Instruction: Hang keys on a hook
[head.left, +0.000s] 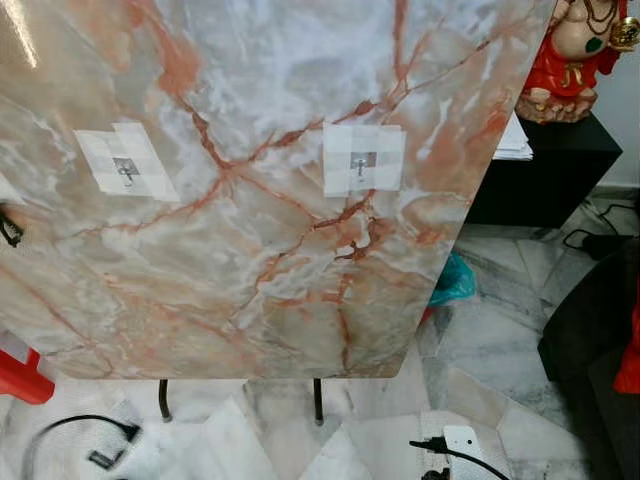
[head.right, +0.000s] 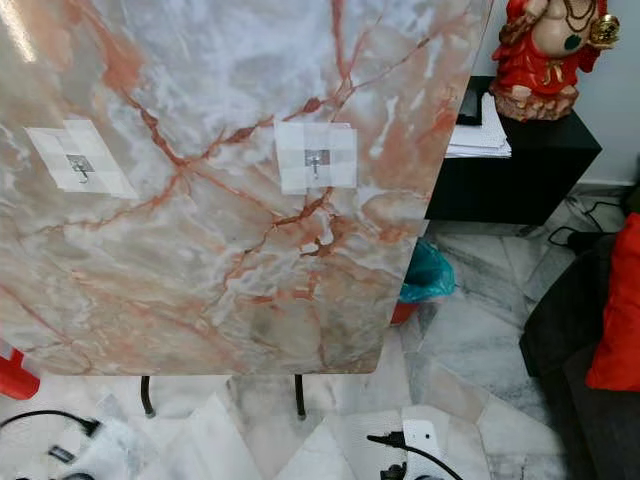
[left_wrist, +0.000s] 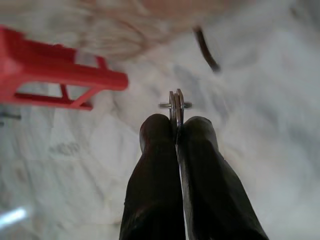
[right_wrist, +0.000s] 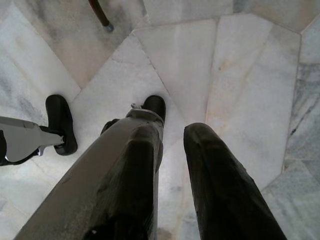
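Keys (left_wrist: 176, 107) sit pinched between the two black fingers (left_wrist: 155, 165) of the left hand (left_wrist: 176, 131), seen edge-on as thin metal plates poking past the fingertips, with a small ring or pin crossing them. That hand hangs above pale marble floor (left_wrist: 270, 125), with a red plastic stool (left_wrist: 55, 75) off to one side. The right hand (right_wrist: 172, 135) holds nothing; its fingers stand slightly parted over the floor tiles, near the robot's black feet (right_wrist: 61, 122). Ahead stands an upright marble panel (head.left: 250, 250) veined in orange and grey. Three small metal hooks are taped to it: one hook (head.left: 362, 163) near the panel's middle, another hook (head.left: 126, 168) further left, both bare, and a third at the left edge of view with something dark hanging from it.
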